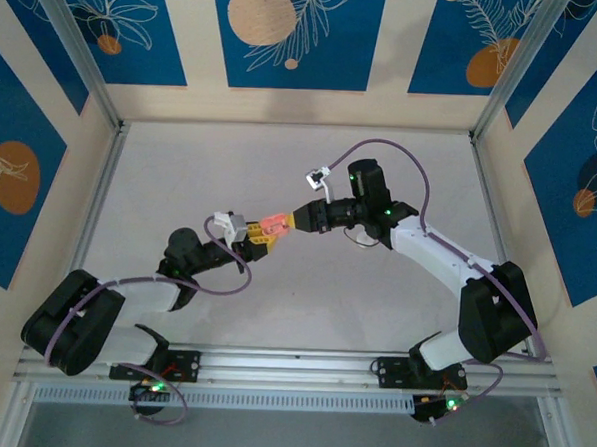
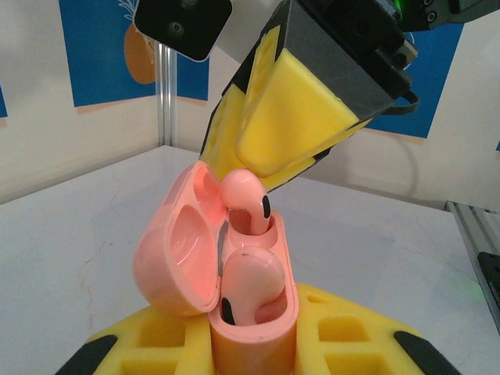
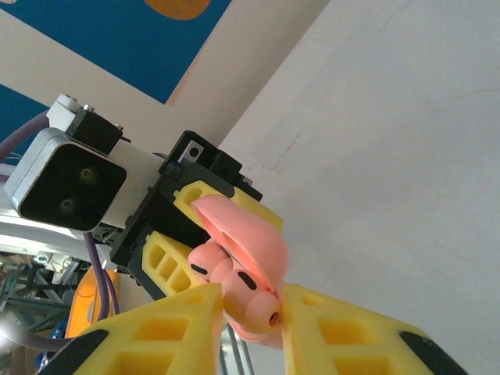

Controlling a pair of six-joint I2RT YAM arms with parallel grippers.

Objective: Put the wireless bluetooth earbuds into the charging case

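The salmon-pink charging case (image 2: 254,332) stands upright in my left gripper (image 2: 254,348), which is shut on its body, with the lid hinged open to the left. One pink earbud (image 2: 250,285) sits in the near slot. A second earbud (image 2: 246,199) has its stem in the far slot and its head still proud of it. My right gripper (image 3: 254,301) reaches in from the right, its yellow fingers (image 2: 289,125) closed against both sides of that earbud's head. In the top view the two grippers meet over the table's middle at the case (image 1: 271,223).
The white table (image 1: 312,164) spreads around both arms, bounded by aluminium rails and blue-patterned walls. The right arm's cable (image 1: 412,159) loops above its wrist. The left wrist camera housing (image 3: 66,180) sits close beside the case.
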